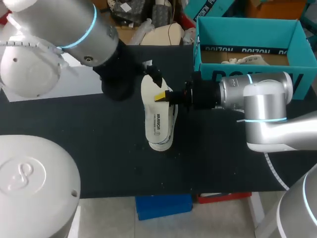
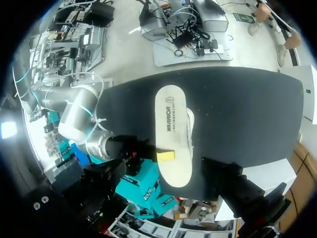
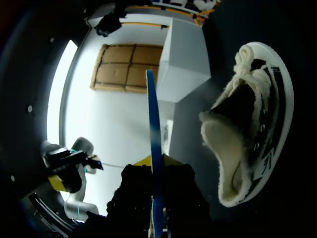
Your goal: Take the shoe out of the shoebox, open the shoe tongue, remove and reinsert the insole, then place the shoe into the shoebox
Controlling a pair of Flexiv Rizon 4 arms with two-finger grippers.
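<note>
My right gripper (image 1: 162, 96) is shut on the white insole (image 1: 155, 111), which it holds flat just above the white shoe (image 1: 162, 145) on the black table. In the right wrist view the insole (image 3: 154, 144) shows edge-on as a thin blue blade between the yellow tips (image 3: 157, 161), with the fleece-lined shoe (image 3: 252, 134) beside it. The left wrist view looks down on the insole (image 2: 173, 134), the shoe (image 2: 191, 126) and my right gripper (image 2: 166, 156). My left gripper (image 1: 152, 74) hangs open above the insole's far end, holding nothing. The teal shoebox (image 1: 208, 47) stands at the back right.
Another white shoe (image 1: 247, 60) lies inside the shoebox. A white box stands at the table's back left. My right arm (image 1: 257, 99) stretches in front of the shoebox. The black table (image 1: 99, 148) has bare surface toward the front.
</note>
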